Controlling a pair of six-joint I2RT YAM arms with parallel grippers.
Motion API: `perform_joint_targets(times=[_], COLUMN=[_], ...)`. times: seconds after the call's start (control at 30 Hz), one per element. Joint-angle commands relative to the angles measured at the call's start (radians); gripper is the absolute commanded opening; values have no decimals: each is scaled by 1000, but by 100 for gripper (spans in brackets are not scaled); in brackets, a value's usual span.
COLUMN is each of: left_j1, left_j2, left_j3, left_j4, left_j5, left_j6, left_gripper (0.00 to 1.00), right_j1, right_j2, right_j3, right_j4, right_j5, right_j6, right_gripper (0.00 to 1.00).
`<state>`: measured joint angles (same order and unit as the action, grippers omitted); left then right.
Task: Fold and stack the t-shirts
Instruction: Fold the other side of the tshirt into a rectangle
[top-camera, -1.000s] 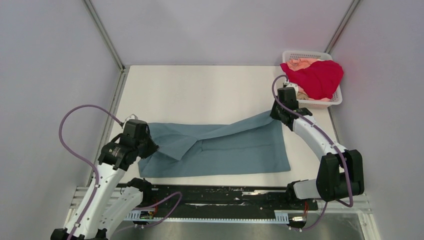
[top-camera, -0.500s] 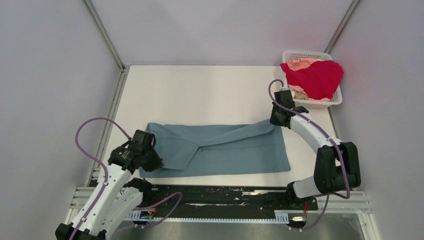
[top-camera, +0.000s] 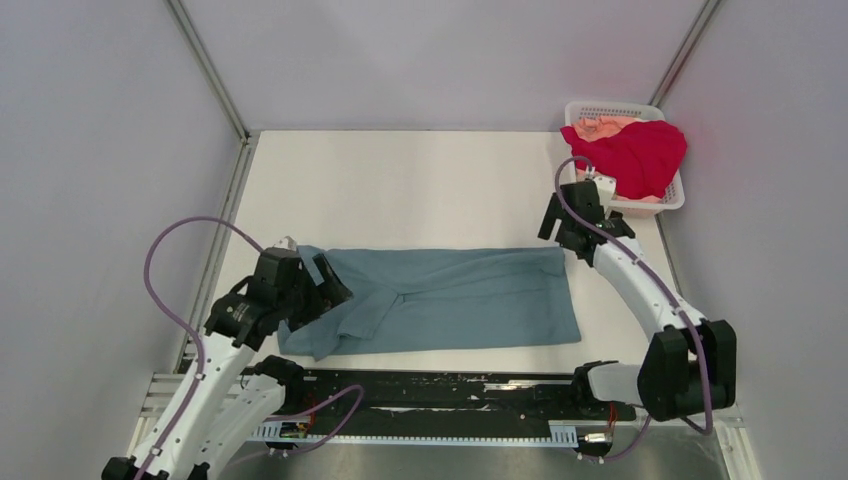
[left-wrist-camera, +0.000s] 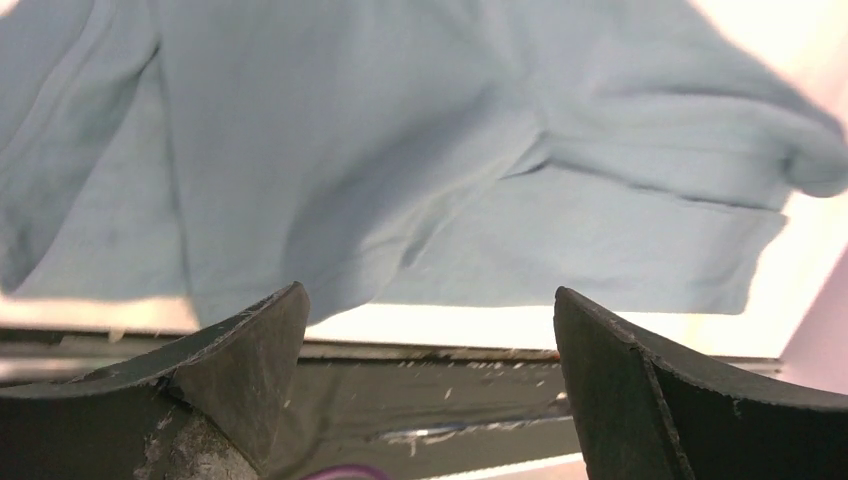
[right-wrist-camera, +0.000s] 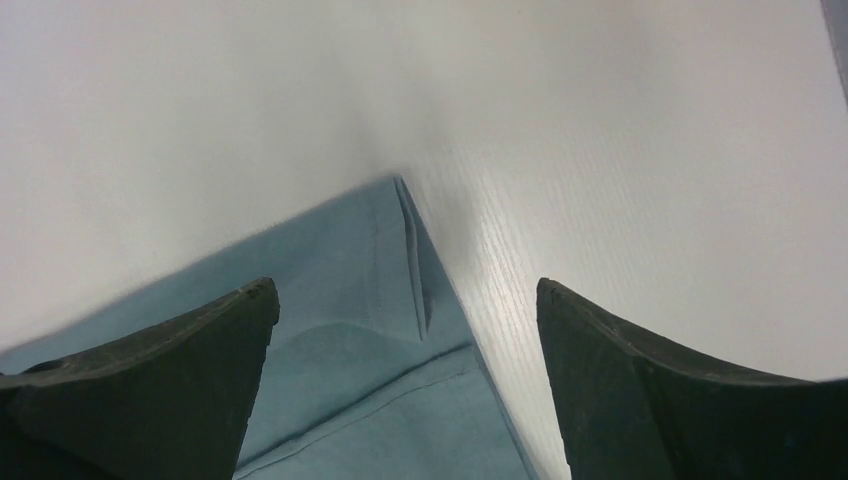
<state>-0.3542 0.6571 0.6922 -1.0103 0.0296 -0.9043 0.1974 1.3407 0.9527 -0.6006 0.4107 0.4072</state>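
The dusty teal t-shirt (top-camera: 450, 300) lies on the white table (top-camera: 400, 190) as a long folded strip, its left sleeve end rumpled. My left gripper (top-camera: 325, 285) hovers over that left end, open, with nothing between its fingers. In the left wrist view the teal t-shirt (left-wrist-camera: 400, 150) spreads beyond the open left gripper (left-wrist-camera: 428, 292). My right gripper (top-camera: 562, 238) stands open just above the strip's far right corner. The right wrist view shows that corner of the teal t-shirt (right-wrist-camera: 380, 400) lying flat under the right gripper (right-wrist-camera: 405, 285). The crimson t-shirt (top-camera: 635, 155) and the peach t-shirt (top-camera: 600, 128) are heaped in the basket.
A white lattice basket (top-camera: 672, 200) stands at the table's far right corner, close behind my right arm. Grey walls enclose the table on three sides. A black rail (top-camera: 450, 385) runs along the near edge, just below the shirt.
Both grippers have opened and let go of the teal t-shirt. Its lifted upper edge has dropped flat onto the lower layer. The left gripper has shifted right over the sleeve end.
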Motion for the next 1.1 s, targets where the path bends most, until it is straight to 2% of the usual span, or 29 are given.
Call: perform_joint_targets(times=[0.0,0.13,0.23,0.3,0.43,0.6,0.67,0.77,0.9,1.07], left_j1=[-5,-3,10,31,89,104,105,112,116,116], left_j2=[52,216,400,492,616,655,655,662,687,708], left_j3=[31,-31,-30,-25,-23,-29,-38,-44,-39,-40], left_j4=[264,502,611,664,741,756,764,781,792,800], left_j5=[39,98,121,137,157,109,100,92,97,101], left_j6=[81,72,84,99,120,141,144,145,151,154], left_gripper=[100,100,100,100,100,100,100,100,100,100], right_j1=[-5,-5,-4,-3,-4,-9,-22,-35,-68,-102], right_j2=[-119,-118,-48,-26,-85,-232,-263,-255,-160,-53], right_j3=[-15,-88,-100,-107,-134,-217,-261,-291,-281,-256], right_j4=[81,241,286,285,235,204,205,210,232,322], right_j5=[-82,-570,-752,-720,-539,-334,-309,-327,-311,-491], right_j6=[-20,-110,-106,-98,-111,-84,-73,-74,-40,-38], right_gripper=[100,100,100,100,100,100,100,100,98,83])
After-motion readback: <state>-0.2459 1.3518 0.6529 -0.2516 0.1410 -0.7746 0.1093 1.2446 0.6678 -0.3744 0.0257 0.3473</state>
